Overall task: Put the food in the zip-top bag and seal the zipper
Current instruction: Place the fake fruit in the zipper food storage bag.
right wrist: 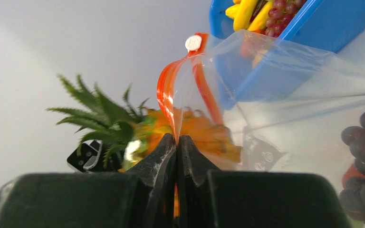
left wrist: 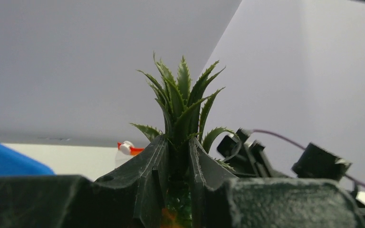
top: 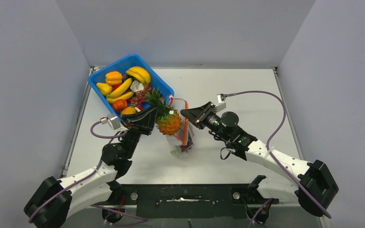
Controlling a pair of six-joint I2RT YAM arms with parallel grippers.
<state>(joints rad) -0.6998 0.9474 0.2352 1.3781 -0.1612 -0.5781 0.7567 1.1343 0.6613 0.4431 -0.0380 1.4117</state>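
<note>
The left gripper [top: 155, 113] is closed on the green spiky crown of the yellow-orange toy pineapple [top: 168, 122]. In the left wrist view its two fingers [left wrist: 158, 161] press the base of the leaves from both sides. The pineapple hangs above the white table [top: 247, 90], between the blue plastic bin [top: 128, 58] and the right gripper [top: 185, 113]. Its body is at the mouth of the clear floppy zip-top bag [top: 184, 137], but I cannot tell if it is inside. The right gripper is closed too, and it pinches the thin red-orange zipper [right wrist: 164, 85] at the edge of the bag, so the mouth stands up as an open loop. A small white slider tab [right wrist: 193, 42] sits at the top of this loop. Dark purple grapes [right wrist: 361, 142] lie inside the bag, low at the bottom. The bin holds yellow bananas [top: 140, 73] and other toy fruits.
</note>
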